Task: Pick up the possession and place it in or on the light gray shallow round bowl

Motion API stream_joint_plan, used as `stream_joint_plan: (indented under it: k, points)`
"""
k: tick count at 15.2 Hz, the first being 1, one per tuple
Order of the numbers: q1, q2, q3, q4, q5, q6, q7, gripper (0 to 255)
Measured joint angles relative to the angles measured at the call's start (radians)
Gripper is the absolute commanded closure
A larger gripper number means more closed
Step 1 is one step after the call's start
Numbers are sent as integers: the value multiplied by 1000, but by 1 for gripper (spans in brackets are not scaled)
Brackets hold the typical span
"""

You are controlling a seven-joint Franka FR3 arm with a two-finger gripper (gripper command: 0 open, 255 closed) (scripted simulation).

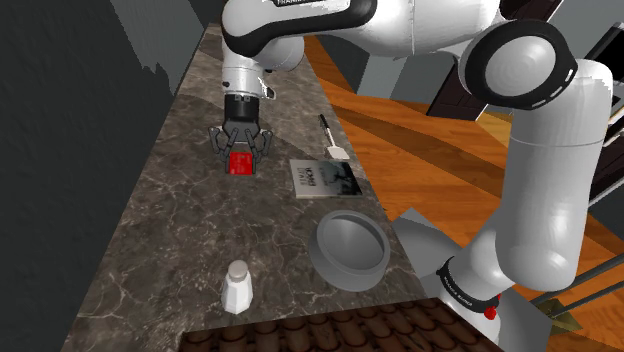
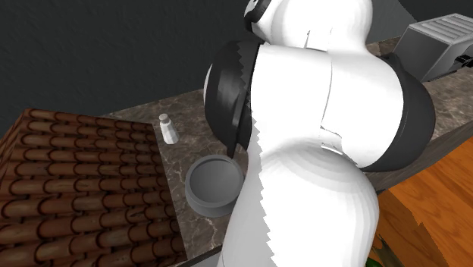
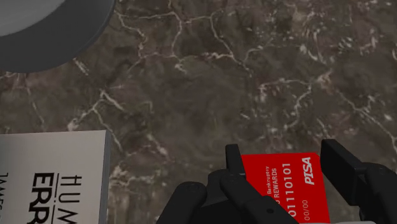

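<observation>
Hand (image 3: 283, 154) open around red PISA rewards card (image 3: 280, 186)

**Three cameras, one counter**

My shoulder camera looked down along the marbled counter (image 1: 150, 230) from its near end. The second sat close against the arm (image 2: 303, 152), sharing the bowl (image 2: 201, 201) and shaker (image 2: 167, 130). The wrist camera hovered low, sharing the book (image 3: 51, 178), bowl rim and red card (image 3: 280, 181).

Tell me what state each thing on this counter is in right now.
tool: open around the red card.
red card: lying between the tool's open fingers.
grey bowl: upright, empty.
white shaker: standing upright.
book: closed, lying flat.
</observation>
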Motion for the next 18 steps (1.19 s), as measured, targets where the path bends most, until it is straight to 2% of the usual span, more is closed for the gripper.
stream_joint_plan:
  k: [11, 12, 18]
  points:
    - [-4, -33, 6, 95, 6, -119, 47, 255]
    - [-7, -55, 7, 65, 10, -111, 44, 255]
    - [-28, -306, 18, -271, 68, -31, -4, 255]
